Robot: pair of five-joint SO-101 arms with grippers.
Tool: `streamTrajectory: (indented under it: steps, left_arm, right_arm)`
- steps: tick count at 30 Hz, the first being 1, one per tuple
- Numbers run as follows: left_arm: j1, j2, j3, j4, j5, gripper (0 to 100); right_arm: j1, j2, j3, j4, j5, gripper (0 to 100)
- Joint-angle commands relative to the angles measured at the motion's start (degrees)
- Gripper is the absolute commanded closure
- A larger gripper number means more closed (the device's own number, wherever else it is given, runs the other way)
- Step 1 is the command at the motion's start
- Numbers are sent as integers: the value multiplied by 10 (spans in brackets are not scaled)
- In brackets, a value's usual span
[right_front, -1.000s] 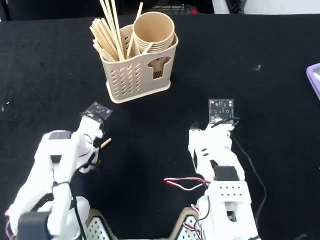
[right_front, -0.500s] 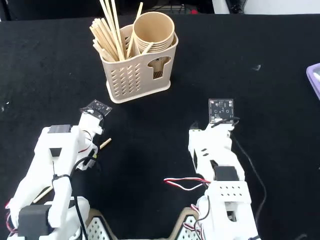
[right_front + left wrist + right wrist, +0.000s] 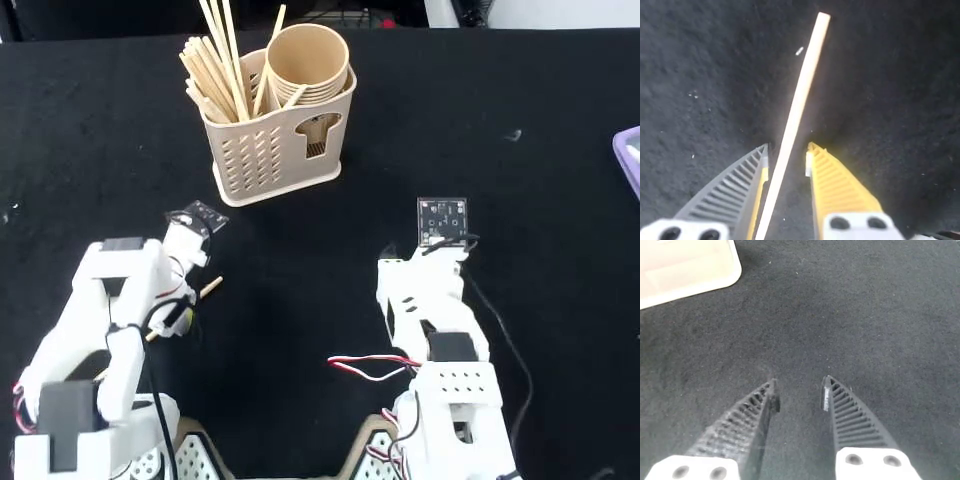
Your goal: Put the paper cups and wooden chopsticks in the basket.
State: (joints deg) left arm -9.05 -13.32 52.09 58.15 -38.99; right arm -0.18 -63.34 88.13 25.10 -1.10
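Black cloth covers the table, and the basket (image 3: 275, 140) stands at its far side, already holding a stack of paper cups (image 3: 307, 62) and a sheaf of wooden chopsticks (image 3: 215, 60). One loose chopstick (image 3: 208, 290) lies flat on the cloth, well short of the basket and off toward its chopstick end. By the look of things it is the last piece left to collect.

Over the past second the left arm has shifted its pose above that stick, its wrist settling a little nearer the basket, while the stick's visible tip has stayed where it was. So this reads as lining up, not lifting.

In the left wrist view the left gripper (image 3: 787, 146) straddles the chopstick (image 3: 807, 65). Its jaws are parted: the stick runs close along the grey one, and a clear gap shows to the yellow one, so nothing is clamped yet.

The right arm has kept still, level with the loose chopstick but out beyond the basket's cup end. The right gripper (image 3: 799, 390) hangs released over bare cloth, grasping nothing, with a corner of the basket (image 3: 685, 265) in its wrist view.

My judgement is that the pick is about to begin — the jaws need to close squarely before any lift toward the basket.
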Motion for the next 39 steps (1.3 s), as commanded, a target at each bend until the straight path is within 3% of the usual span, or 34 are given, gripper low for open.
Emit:
streamTrajectory:
  steps: [1, 4, 7, 9, 16, 25, 28, 31, 35, 39]
  left_arm:
    - [4, 25, -25, 0, -3, 873]
    - [4, 25, -25, 0, -3, 888]
    - [4, 25, -28, 0, -3, 973]
    - [4, 25, -34, 12, -4, 963]
    - [5, 25, -125, 127, -4, 970]
    - [4, -10, -329, 286, 4, 970]
    - [4, -68, -379, 289, 52, 970]
    - [4, -141, -422, 251, 160, 970]
    - [4, -239, -436, 138, 335, 970]
    - [6, -295, -433, 11, 447, 970]
  right_arm:
    - [-9, -12, -15, -15, 6, 850]
    - [-9, -12, -15, -15, 6, 850]
    - [-9, -12, -15, -15, 6, 850]
    - [-9, -12, -15, -15, 6, 850]
    - [-9, -12, -15, -15, 6, 850]
    - [-9, -12, -15, -15, 6, 850]
    - [-9, -12, -15, -15, 6, 850]
    - [-9, -12, -15, -15, 6, 850]
    - [-9, -12, -15, -16, 6, 850]
    - [-9, -12, -15, -16, 6, 850]
